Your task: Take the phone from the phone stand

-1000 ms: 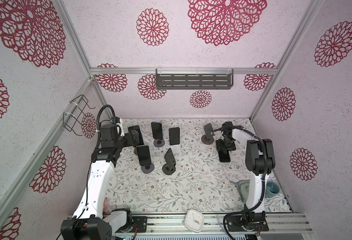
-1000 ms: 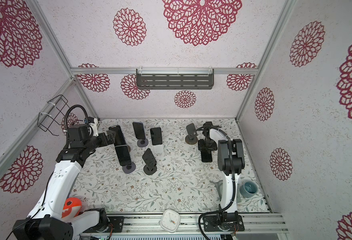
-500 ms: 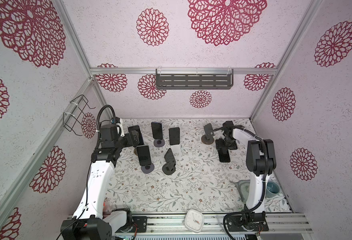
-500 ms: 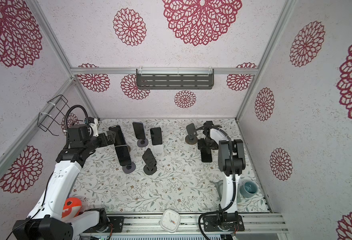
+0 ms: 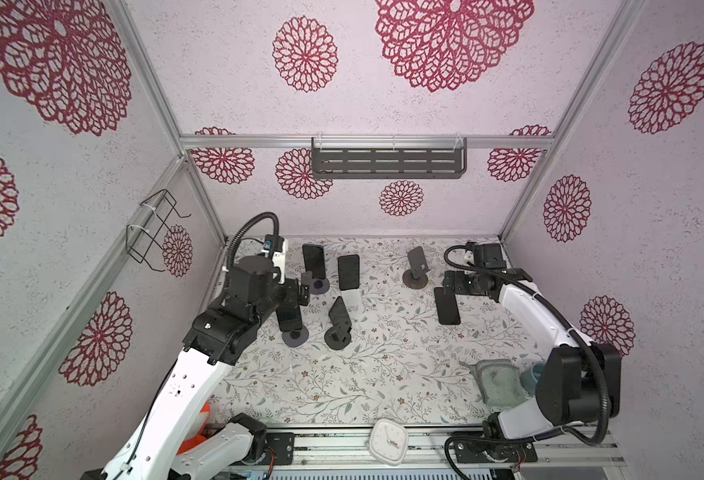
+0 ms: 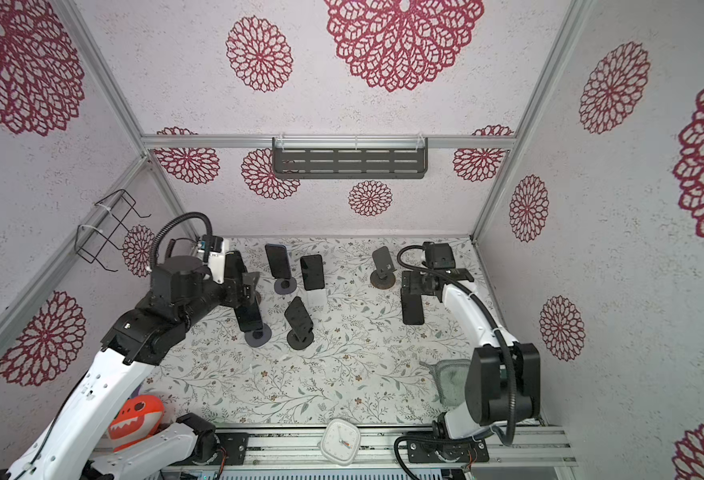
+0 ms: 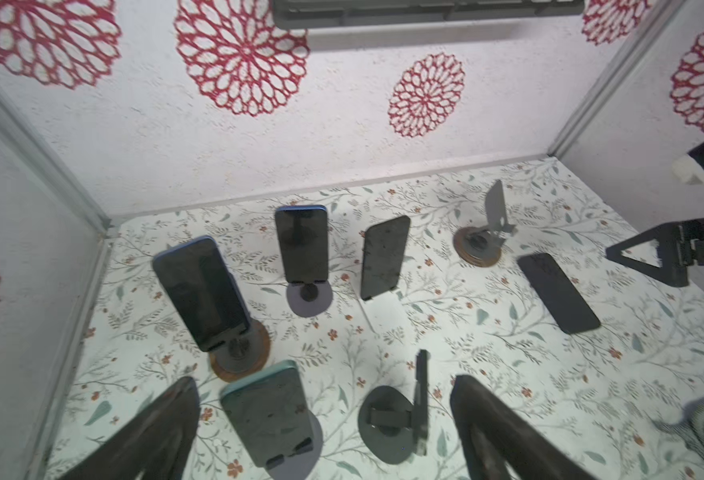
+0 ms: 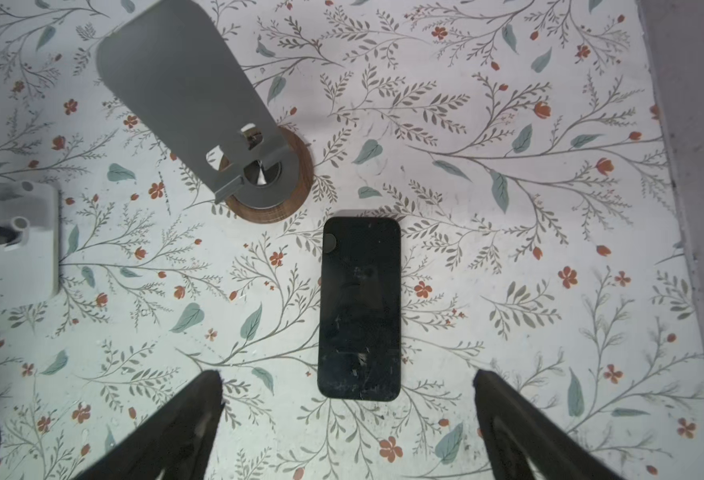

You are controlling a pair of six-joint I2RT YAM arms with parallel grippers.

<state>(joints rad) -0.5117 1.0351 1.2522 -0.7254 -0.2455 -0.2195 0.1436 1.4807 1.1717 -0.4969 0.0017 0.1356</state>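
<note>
A black phone (image 8: 358,307) (image 5: 448,305) (image 6: 412,306) lies flat on the floral table, apart from the empty grey phone stand (image 8: 184,95) (image 5: 416,268) on its round wooden base. My right gripper (image 8: 347,376) (image 5: 450,284) hangs open well above the phone, touching nothing. On the left, several dark phones lean on stands, among them a blue-edged phone (image 7: 200,291) and a teal-edged phone (image 7: 267,415). My left gripper (image 7: 323,380) (image 5: 304,286) stands open over the teal-edged phone and an empty dark stand (image 7: 387,419), holding nothing.
A grey-green cloth (image 5: 496,382) and a blue cup (image 5: 533,374) sit by the right arm's base. A white clock (image 5: 390,440) lies on the front rail, an orange toy (image 6: 134,415) at front left. A slotted shelf (image 5: 387,164) hangs on the back wall.
My right gripper's jaws have spread wider and it has risen away from the flat phone. The phone lies where it was. The left arm has risen and moved to the right.
</note>
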